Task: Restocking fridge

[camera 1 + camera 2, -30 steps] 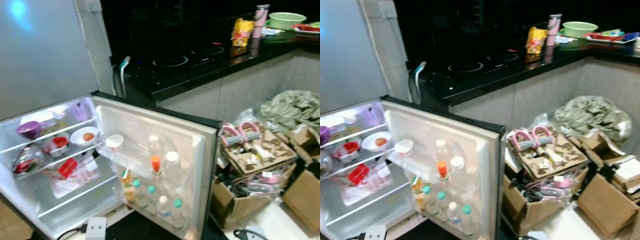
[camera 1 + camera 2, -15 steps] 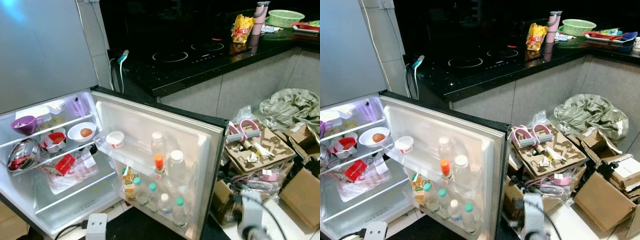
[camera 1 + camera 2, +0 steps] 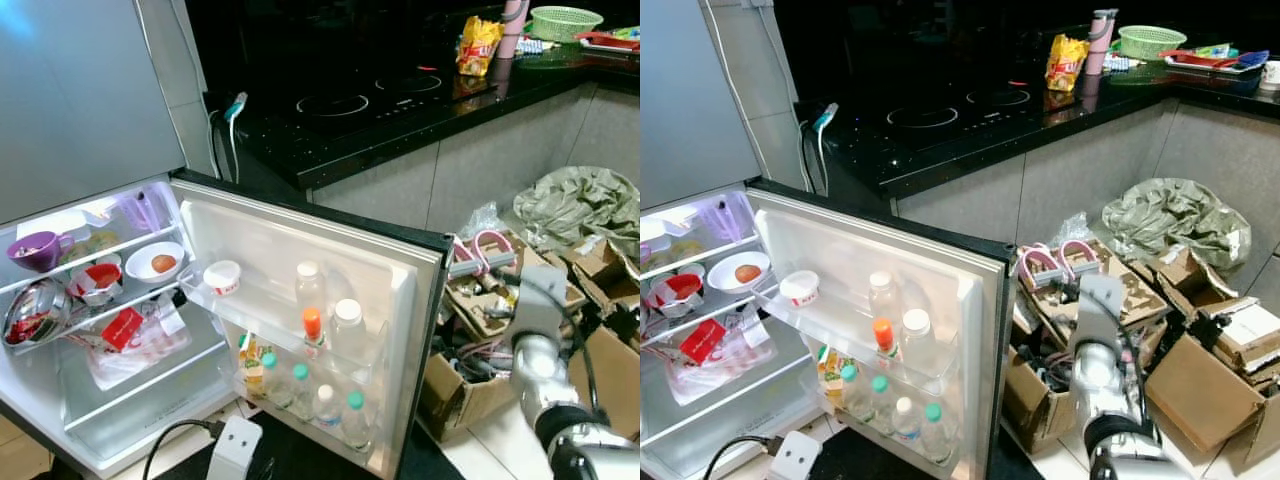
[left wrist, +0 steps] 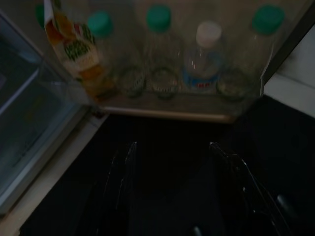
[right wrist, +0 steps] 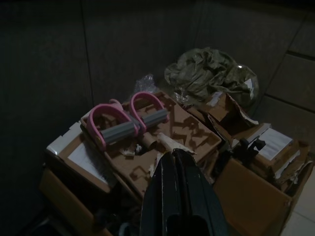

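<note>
The fridge (image 3: 120,400) stands open, its door (image 3: 300,260) swung toward me. The door's lower rack holds green-capped bottles (image 3: 300,372), a white-capped bottle (image 4: 203,59) and a juice carton (image 4: 71,54). Above them are an orange-capped bottle (image 3: 312,325) and a white cup (image 3: 222,277). My left gripper (image 4: 172,145) is open and empty, low over the dark floor in front of that rack. My right arm (image 3: 538,355) is raised at the right before the cardboard boxes. The right gripper (image 5: 174,156) is shut with nothing in it.
Fridge shelves carry a purple cup (image 3: 35,248), a bowl with an egg (image 3: 155,263), a red bowl (image 3: 97,278) and a steel bowl (image 3: 25,315). Cardboard boxes (image 3: 1200,390) with a pink-handled item (image 5: 128,120) crowd the floor at right. The black counter (image 3: 360,110) holds a snack bag (image 3: 477,42).
The camera has shifted a little. My right arm has risen from the bottom edge into view in front of the boxes.
</note>
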{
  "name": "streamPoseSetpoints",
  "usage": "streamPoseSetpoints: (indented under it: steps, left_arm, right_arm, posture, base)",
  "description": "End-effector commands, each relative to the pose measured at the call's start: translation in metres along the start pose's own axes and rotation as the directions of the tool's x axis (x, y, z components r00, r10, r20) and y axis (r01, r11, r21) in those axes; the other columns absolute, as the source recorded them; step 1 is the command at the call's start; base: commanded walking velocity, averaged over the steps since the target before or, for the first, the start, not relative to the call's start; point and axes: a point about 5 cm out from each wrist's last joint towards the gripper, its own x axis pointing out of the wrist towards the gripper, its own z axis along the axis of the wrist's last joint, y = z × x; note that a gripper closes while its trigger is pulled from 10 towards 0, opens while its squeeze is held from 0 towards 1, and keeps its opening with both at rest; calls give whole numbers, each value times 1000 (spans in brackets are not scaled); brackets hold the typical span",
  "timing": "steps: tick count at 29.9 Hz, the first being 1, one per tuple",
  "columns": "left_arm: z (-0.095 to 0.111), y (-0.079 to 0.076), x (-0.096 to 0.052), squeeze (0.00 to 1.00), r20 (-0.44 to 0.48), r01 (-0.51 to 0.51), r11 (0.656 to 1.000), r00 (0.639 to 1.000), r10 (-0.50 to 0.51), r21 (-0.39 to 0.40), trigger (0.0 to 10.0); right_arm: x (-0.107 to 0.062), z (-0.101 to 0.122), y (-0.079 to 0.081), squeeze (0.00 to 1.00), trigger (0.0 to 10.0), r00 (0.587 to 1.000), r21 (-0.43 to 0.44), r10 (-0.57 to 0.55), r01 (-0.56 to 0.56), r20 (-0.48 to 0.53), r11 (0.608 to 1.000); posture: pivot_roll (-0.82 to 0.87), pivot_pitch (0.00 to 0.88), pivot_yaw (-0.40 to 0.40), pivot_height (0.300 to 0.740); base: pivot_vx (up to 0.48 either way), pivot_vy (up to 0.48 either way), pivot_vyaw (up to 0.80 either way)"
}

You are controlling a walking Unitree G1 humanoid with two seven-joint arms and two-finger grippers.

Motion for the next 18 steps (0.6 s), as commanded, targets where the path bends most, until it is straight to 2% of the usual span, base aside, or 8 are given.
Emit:
streamPoseSetpoints:
  steps: [1,2,5,9,12,15,17,18]
  left_arm:
    - [-2,1,-6,0,28,26,999,999,-25,-30,10000]
    - [11,-5,-6,0,118,108,994,987,-106,-11,10000]
    - [22,-6,-5,0,177,142,990,974,-139,-3,10000]
    - [32,-6,-5,0,226,157,988,962,-152,-2,10000]
    - [33,-7,-4,0,231,158,987,960,-156,11,10000]
    - [26,-7,-6,0,203,155,988,967,-153,8,10000]
    - [18,-8,-10,0,173,154,988,973,-152,-3,10000]
    - [18,-8,-10,0,173,154,988,973,-152,-3,10000]
  right_arm:
    - [-2,-10,3,0,10000,999,45,4,-1,-55,999]
    - [-1,1,17,0,10000,996,250,80,-66,-44,966]
    - [-2,9,30,0,10000,988,372,152,-133,-21,918]
    - [-4,14,43,0,10000,978,414,210,-193,2,890]
    - [-11,24,69,0,10000,938,485,337,-329,74,810]
    - [-18,28,87,0,10000,899,483,425,-420,106,768]
    - [-29,30,110,0,10000,819,445,554,-556,147,702]
    - [-29,30,110,0,10000,819,445,554,-556,147,702]
  posture:
    - [-10,122,47,740]
    - [-7,122,46,740]
    - [-3,121,47,740]
    - [-3,121,47,740]
    - [-1,120,50,740]
    - [-5,121,54,740]
    - [-6,123,57,740]
    - [-6,123,57,740]
  base:
    - [0,0,0]
    - [0,0,0]
    - [0,0,0]
    - [0,0,0]
    - [0,0,0]
    - [0,0,0]
    - [0,0,0]
    - [0,0,0]
